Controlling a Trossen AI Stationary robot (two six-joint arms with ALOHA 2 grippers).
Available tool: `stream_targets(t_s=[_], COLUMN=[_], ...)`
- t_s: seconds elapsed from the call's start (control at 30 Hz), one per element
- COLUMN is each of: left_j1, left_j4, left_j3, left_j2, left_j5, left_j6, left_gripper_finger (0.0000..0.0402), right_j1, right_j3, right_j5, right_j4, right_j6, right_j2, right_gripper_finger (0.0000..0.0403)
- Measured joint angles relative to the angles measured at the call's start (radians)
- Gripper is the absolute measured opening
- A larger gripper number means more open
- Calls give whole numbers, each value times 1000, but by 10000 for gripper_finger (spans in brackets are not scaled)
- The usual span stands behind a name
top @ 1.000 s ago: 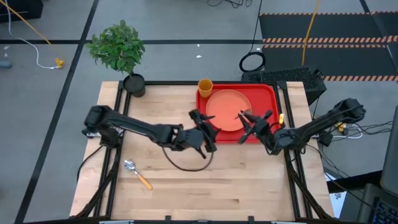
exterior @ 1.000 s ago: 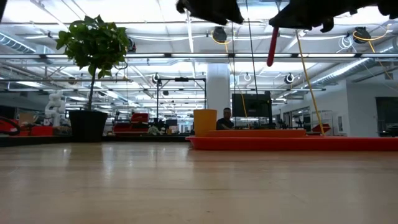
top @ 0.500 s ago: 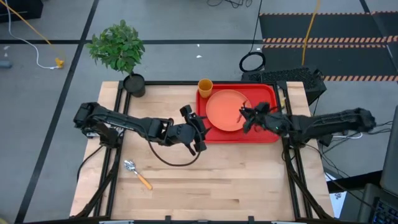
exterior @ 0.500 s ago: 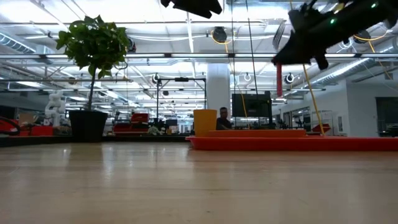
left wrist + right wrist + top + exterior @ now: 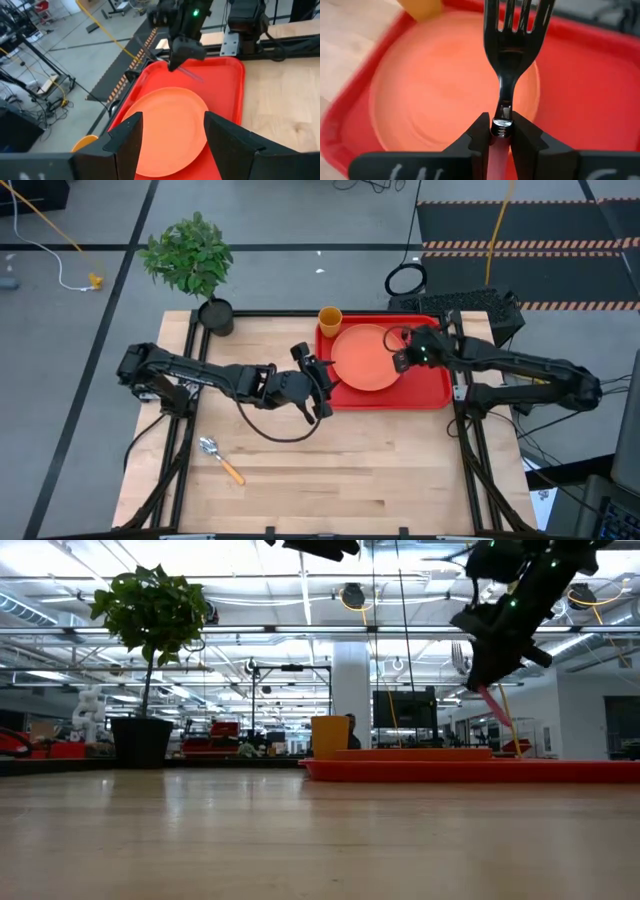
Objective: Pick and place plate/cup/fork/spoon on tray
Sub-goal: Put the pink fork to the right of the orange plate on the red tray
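Note:
My right gripper [image 5: 408, 352] is over the red tray [image 5: 436, 385], by the salmon-orange plate's [image 5: 366, 358] right edge, and is shut on the fork [image 5: 512, 30]. The fork has silver tines and a pinkish-red handle [image 5: 493, 706]. The plate lies flat on the tray. The amber cup [image 5: 330, 318] stands at the tray's far left corner. The orange-handled spoon [image 5: 220, 458] lies on the wood near the table's left front. My left gripper [image 5: 318, 382] is open and empty, raised just left of the tray, facing the plate [image 5: 170, 130]. My right gripper pinches the fork between its two fingers [image 5: 479, 134] at the top end of the pinkish-red handle [image 5: 499, 145], just below the metal neck. The fork is lifted clear above the tray and tilted. Its tines are up and its handle's free end [image 5: 496, 716] slants down toward the tray.
A black pot with a green plant [image 5: 213, 315] stands at the table's far left corner. Black frame rails run along the table's left and right edges. The bare red floor of the tray [image 5: 227, 85] lies to the right of the plate.
My right gripper has carried the fork toward the table's far edge and down, from the tray's near rim to beside the plate. The fork has tipped from hanging straight to slanting. My left gripper has drawn back a little toward the table's left, away from the tray.

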Motion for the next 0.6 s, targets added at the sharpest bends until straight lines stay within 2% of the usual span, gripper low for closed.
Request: stream_targets(t_s=[0.17,0.3,0.6], left_j1=[0,0,0], left_j4=[-2,-2,-1], left_j3=[0,0,0], left_j2=[0,0,0], left_j5=[0,0,0], left_j6=[5,7,6], left_gripper_finger=[214,214,214], right_j1=[-89,-131,-189], right_j3=[-4,-6,-6], right_j5=[-115,-189,-112], right_j4=[-59,-61,-60], right_j6=[7,-57,-18], right_j2=[60,111,186], right_gripper_finger=[43,43,43])
